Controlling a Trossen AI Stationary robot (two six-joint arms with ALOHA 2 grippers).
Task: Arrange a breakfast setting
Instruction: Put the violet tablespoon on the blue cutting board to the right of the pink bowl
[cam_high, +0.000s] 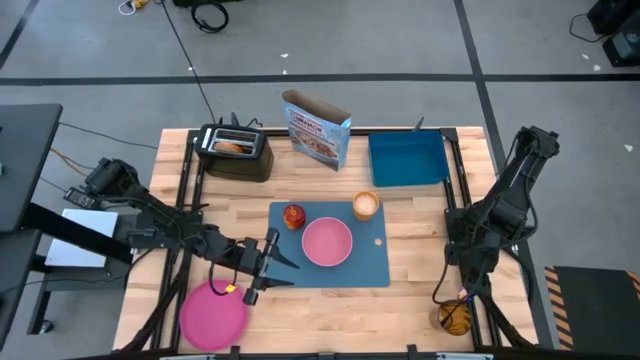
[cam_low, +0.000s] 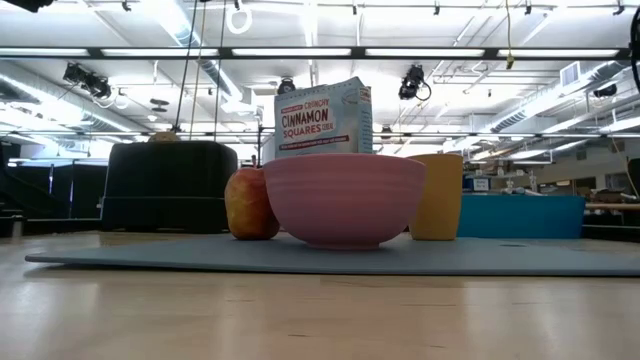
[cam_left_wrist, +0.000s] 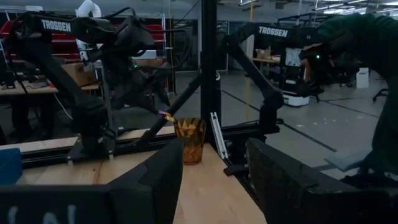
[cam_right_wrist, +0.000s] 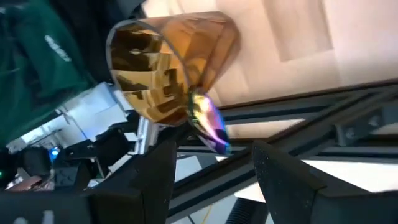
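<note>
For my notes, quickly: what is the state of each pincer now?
Left pincer: open, holding nothing, over the placemat's left edge near the pink plate.
Right pincer: open, empty, just above the amber glass with the spoon.

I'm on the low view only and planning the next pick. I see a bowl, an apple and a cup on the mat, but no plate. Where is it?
Observer: The wide flat pink plate lies off the blue rectangular placemat, at the light wooden table's left corner, near the left arm.
Operator: And the spoon?
Observer: The iridescent spoon stands in an amber faceted glass at the table's right edge.
Operator: Is any arm near it?
Observer: The right gripper hangs beside that glass, open and empty.
</note>
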